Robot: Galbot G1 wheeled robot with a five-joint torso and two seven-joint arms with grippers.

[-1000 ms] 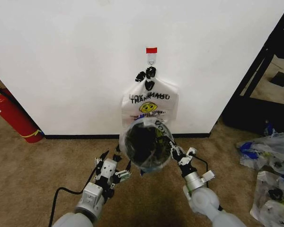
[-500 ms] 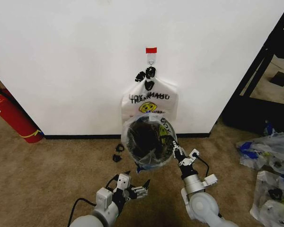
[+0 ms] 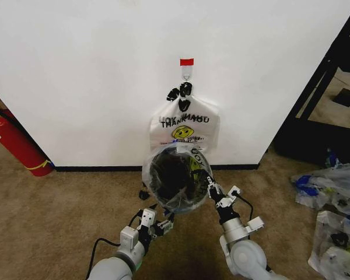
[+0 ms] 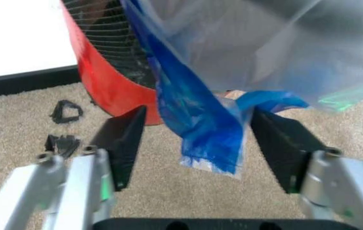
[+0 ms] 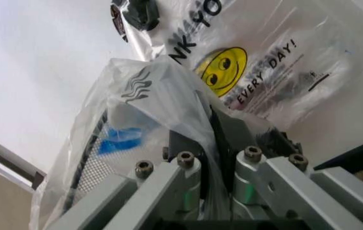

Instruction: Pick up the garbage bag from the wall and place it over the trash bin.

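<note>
The see-through garbage bag [image 3: 176, 158] lies draped over the trash bin [image 3: 170, 175], whose dark inside shows through it. My right gripper [image 3: 212, 189] is at the bin's right rim, shut on the bag's plastic [image 5: 168, 91]. In the right wrist view the film is pinched in the right gripper [image 5: 210, 135]. My left gripper [image 3: 158, 220] is low at the bin's near left side and open. In the left wrist view a blue flap of the bag [image 4: 198, 120] hangs between its spread fingers [image 4: 122, 143], beside the bin's red body [image 4: 105, 81].
A white THANK YOU bag [image 3: 184, 125] hangs from a wall hook right behind the bin. A red fire extinguisher [image 3: 14, 143] leans at the left wall. A black shelf [image 3: 332, 87] and several plastic bags [image 3: 332, 216] are at the right. Small black scraps [image 4: 66, 112] lie on the carpet.
My left gripper drew back from the bin's left side, then came forward again under its near edge. The bag's mouth has spread wider to the left. The right gripper keeps its hold.
</note>
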